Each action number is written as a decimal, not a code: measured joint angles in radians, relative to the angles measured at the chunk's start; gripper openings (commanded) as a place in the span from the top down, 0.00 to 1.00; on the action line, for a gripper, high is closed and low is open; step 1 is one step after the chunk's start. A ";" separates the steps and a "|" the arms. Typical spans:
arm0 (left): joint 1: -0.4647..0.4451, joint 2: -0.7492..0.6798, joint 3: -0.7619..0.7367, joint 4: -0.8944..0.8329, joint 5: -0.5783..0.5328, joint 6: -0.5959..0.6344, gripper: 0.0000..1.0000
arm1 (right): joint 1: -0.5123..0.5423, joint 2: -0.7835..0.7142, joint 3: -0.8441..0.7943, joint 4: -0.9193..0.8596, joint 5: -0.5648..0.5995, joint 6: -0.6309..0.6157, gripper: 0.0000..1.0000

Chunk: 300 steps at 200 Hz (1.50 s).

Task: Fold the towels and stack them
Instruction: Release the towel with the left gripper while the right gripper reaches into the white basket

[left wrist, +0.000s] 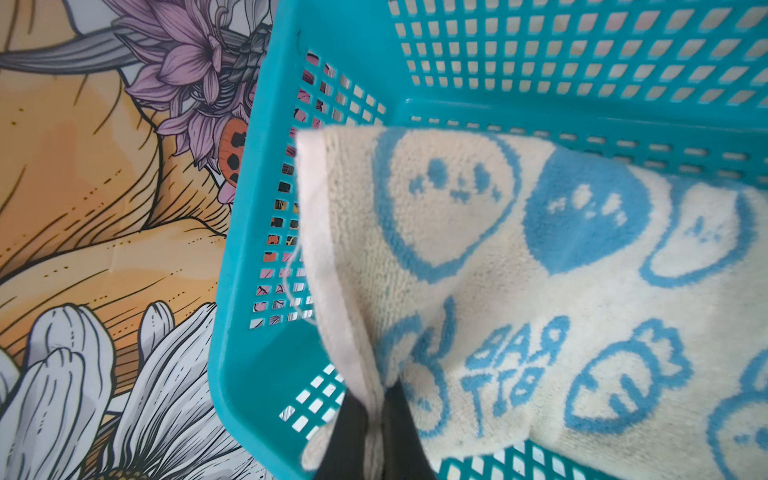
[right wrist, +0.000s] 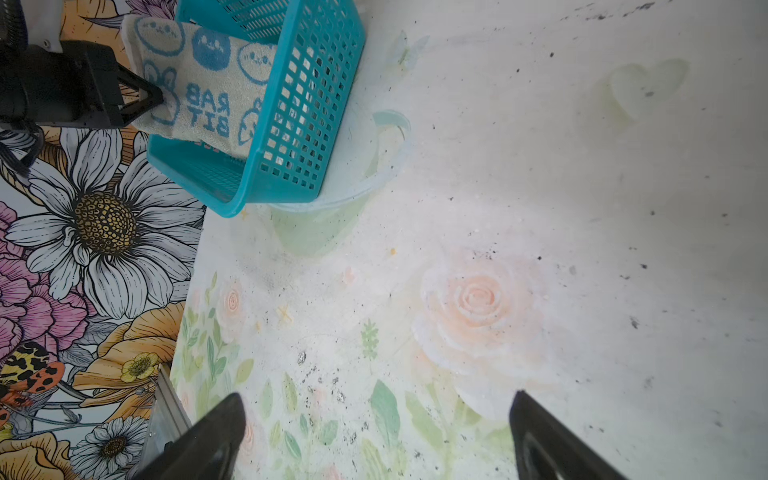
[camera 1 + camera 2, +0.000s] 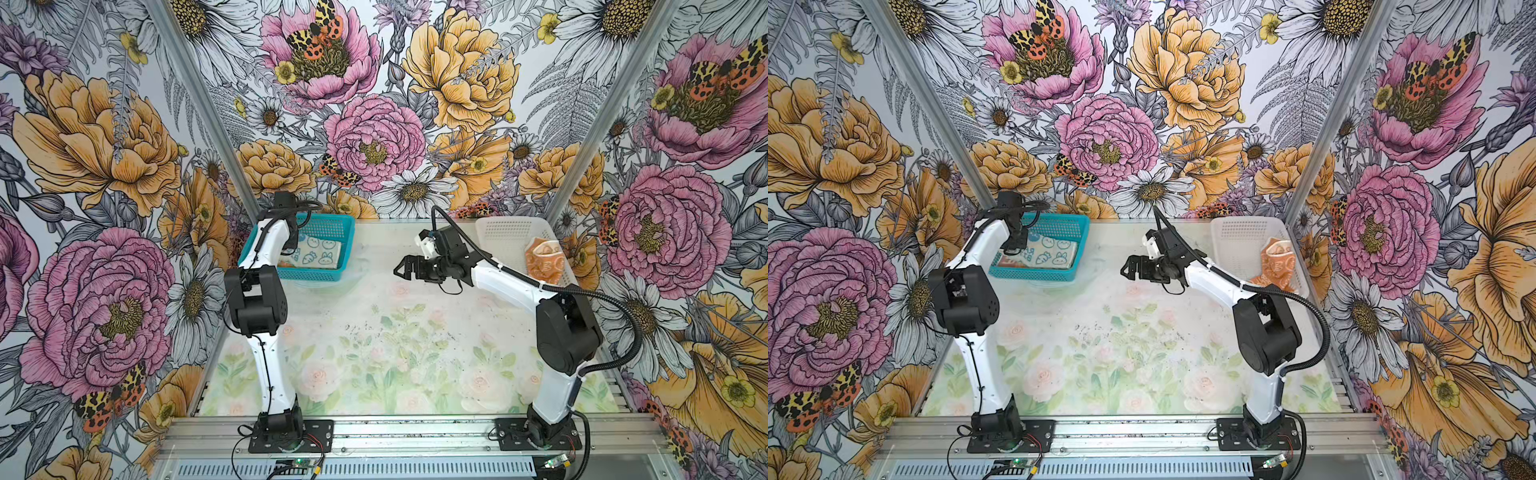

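- The desk [image 3: 415,332], printed with pale roses and flecked with dark specks, fills the floor of the flowered booth.
- The white basket [image 3: 511,237] sits at the desk's far right corner.
- The teal basket [image 3: 332,226] sits at the far left, well apart from the white one.
- The cream towel [image 3: 322,251], with blue bunnies and "RABBIT" lettering, lies folded in the teal basket. In the left wrist view its hemmed edge [image 1: 328,249] is lifted off the basket floor.
- The orange towel [image 3: 544,259], with white bunnies, lies crumpled in the white basket against its right wall.
- A strip of orange-toned cloth [image 3: 1005,261] shows under the cream towel's near left corner; I cannot tell more.
- The right gripper [image 3: 401,270] hovers above the bare middle of the desk, pointing toward the teal basket, with its jaws spread wide and holding nothing.
- The left gripper [image 1: 374,411] reaches into the teal basket, with its jaws pressed together, pinching the cream towel's hem.
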<state>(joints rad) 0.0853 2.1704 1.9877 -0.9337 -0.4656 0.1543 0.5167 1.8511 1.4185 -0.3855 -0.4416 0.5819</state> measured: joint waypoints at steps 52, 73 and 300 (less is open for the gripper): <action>-0.003 0.039 0.000 -0.001 -0.013 -0.025 0.01 | 0.000 0.000 0.000 0.000 0.000 0.000 0.01; -0.006 0.038 0.000 0.003 -0.016 -0.043 0.01 | 0.000 0.000 0.000 -0.001 0.002 0.000 0.01; -0.783 -0.176 0.068 0.156 -0.170 0.034 0.01 | -0.591 -0.405 -0.154 -0.330 0.655 -0.133 0.01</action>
<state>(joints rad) -0.6975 1.9945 2.0552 -0.7776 -0.6357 0.1883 -0.0742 1.4460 1.2640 -0.7158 0.2138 0.4488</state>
